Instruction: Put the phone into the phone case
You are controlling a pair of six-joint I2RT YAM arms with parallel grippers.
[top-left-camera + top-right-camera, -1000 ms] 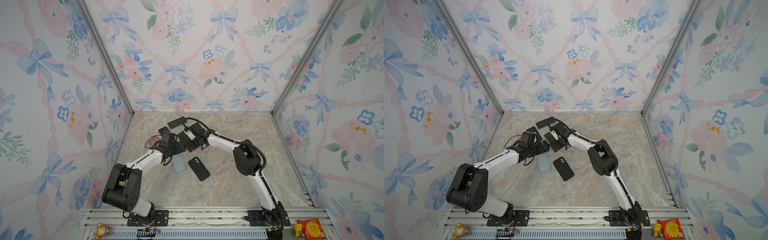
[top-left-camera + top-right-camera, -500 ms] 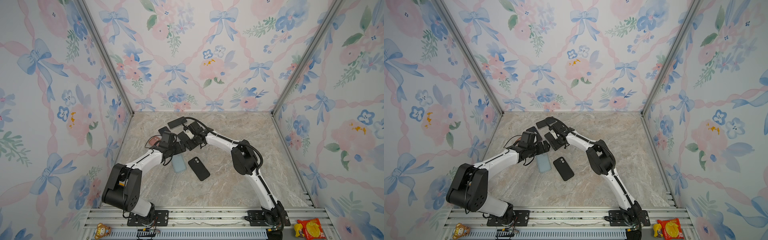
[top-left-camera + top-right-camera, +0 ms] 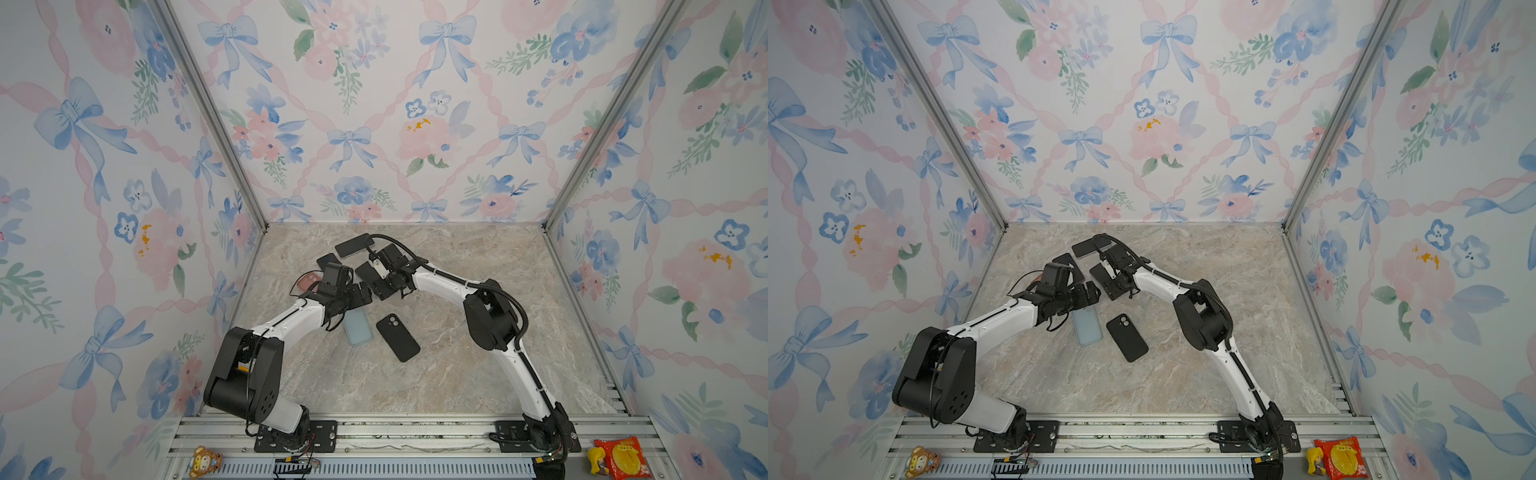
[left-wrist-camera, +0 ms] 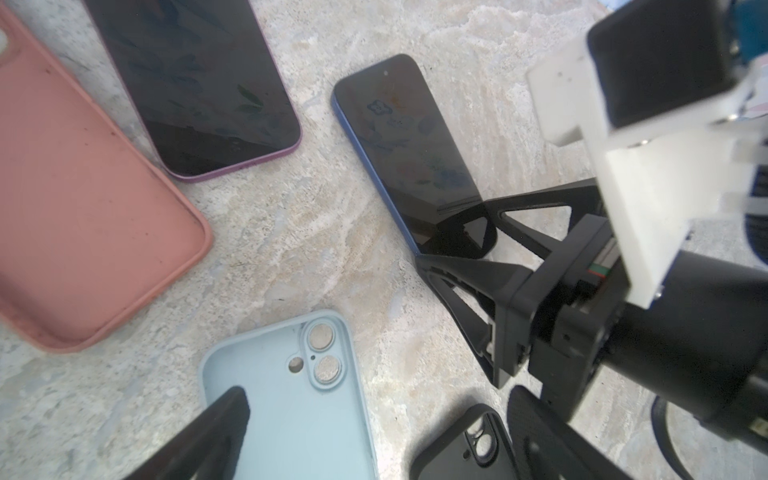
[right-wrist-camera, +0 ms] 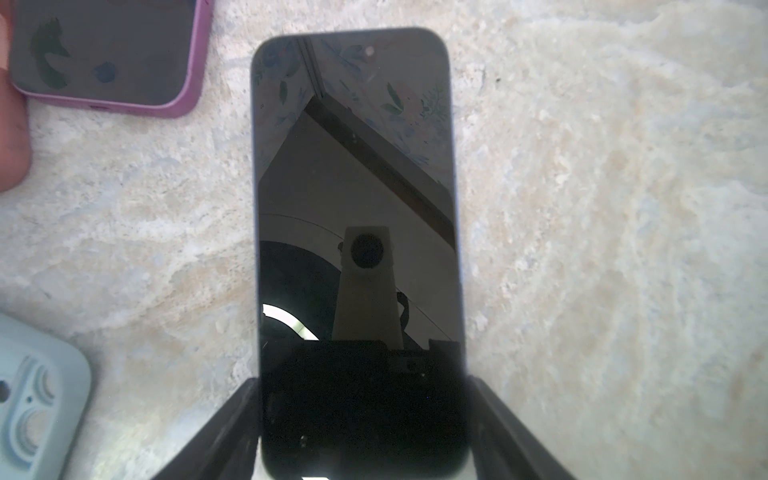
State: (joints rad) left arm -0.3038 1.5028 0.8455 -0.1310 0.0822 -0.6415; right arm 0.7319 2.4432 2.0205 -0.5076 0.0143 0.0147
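So the right tool [image 5: 363, 386] has its jaws at both long edges of the phone [image 5: 353, 187] on the counter [image 5: 602, 249], can't tell if it's clamped yet. The left tool [image 4: 378, 403] hangs wide open over the blue case [image 4: 282, 395], probably to steady it.

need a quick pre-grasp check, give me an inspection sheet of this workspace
surface: beige marble-look tabletop, no spills seen
job's things: blue-edged phone, screen up; empty light blue silicone case
clutter: black case, pink case, purple-cased phone, another dark phone
grippers: left gripper open over the light blue silicone case; right gripper straddles the blue-edged phone, grip unclear
cables: black cable along right arm
surroundings: floral-papered walls; red snack packet, toy figure on front rail
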